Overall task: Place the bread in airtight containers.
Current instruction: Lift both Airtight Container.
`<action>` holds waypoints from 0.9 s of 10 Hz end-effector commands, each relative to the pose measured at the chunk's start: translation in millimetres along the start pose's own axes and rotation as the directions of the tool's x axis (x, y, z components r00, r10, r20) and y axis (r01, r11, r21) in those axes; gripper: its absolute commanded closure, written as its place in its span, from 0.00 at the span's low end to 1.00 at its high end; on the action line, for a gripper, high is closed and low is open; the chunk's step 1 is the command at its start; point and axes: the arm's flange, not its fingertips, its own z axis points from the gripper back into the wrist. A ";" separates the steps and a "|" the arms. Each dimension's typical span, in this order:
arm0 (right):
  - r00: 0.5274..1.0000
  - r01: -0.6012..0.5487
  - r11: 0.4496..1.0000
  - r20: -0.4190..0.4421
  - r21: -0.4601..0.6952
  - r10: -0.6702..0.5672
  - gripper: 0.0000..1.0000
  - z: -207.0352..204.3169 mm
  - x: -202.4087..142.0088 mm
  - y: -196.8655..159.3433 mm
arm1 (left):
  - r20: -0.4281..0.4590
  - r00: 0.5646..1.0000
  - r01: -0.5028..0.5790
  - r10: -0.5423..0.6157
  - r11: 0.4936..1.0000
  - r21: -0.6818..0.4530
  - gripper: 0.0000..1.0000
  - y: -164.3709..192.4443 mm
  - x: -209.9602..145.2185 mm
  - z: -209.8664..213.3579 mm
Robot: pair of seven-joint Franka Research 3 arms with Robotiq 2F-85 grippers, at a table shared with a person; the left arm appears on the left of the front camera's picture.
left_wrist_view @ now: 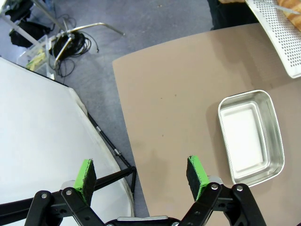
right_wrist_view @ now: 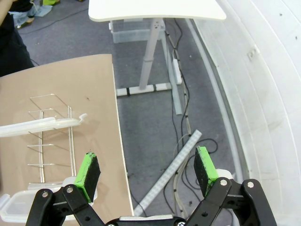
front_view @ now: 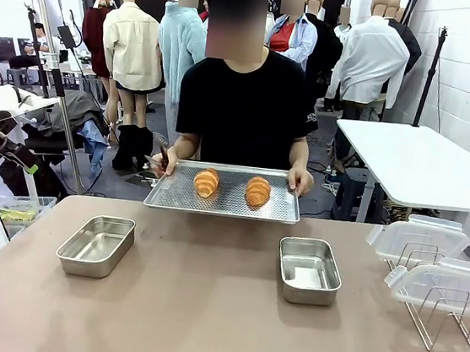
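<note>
Left gripper (left_wrist_view: 141, 170) spread, empty; steel tin (left_wrist_view: 251, 136) ahead, off one finger; tray (left_wrist_view: 277, 40) with bread (front_view: 206, 181) farther ahead, in person's hands (front_view: 300, 181). Right gripper (right_wrist_view: 147, 170) spread, empty; wire rack (right_wrist_view: 70, 141) ahead.

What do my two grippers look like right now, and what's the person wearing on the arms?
Left gripper and right gripper match: black linkage fingers with silver pivot pins, each tipped by a green pad. The person wears a black short-sleeved T-shirt with small pale print on one sleeve; no gloves on the hands.
</note>
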 end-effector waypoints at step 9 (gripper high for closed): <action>0.877 -0.185 0.946 -0.389 0.267 0.282 0.00 101.2 160.0 223.4 | -0.286 0.955 -0.052 0.085 0.991 0.120 0.00 -72.9 89.1 90.4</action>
